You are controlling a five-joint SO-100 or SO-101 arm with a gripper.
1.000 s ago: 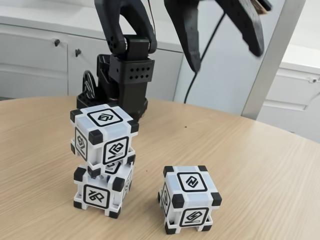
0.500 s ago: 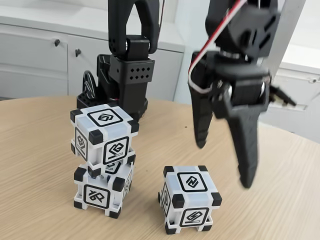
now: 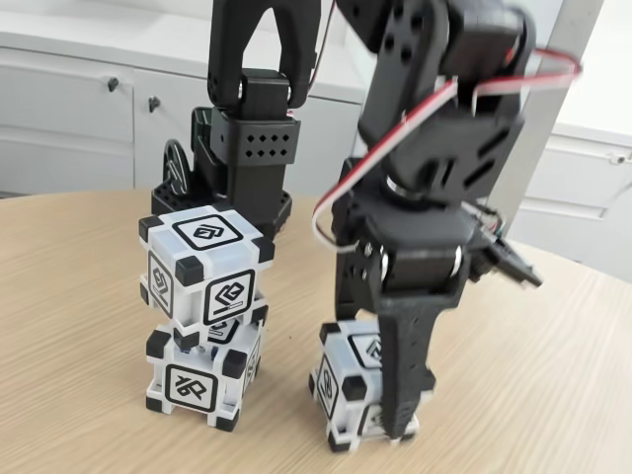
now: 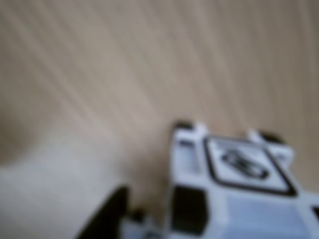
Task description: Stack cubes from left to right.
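Your gripper (image 3: 380,420) straddles the lone cube (image 3: 346,380) on the table (image 3: 553,395); jaws spread, beside the two-cube stack (image 3: 202,316).

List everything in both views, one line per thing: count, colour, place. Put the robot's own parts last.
Stacked cubes: two, white with black corners and glyphs; upper cube sits skewed on lower cube, left on the table in the fixed view.
Lone cube: one, same white and black; on the table right of the stack, between the gripper fingers; blurred in the wrist view.
Table: one, light wood grain, rounded edge.
Cabinets: white, dark knobs, behind the table.
Arm base: one, black, behind the stack.
Gripper: one, black, lowered over the lone cube, one finger in front of it; whether it has closed on the cube cannot be told.
Cables: red and white, along the arm.
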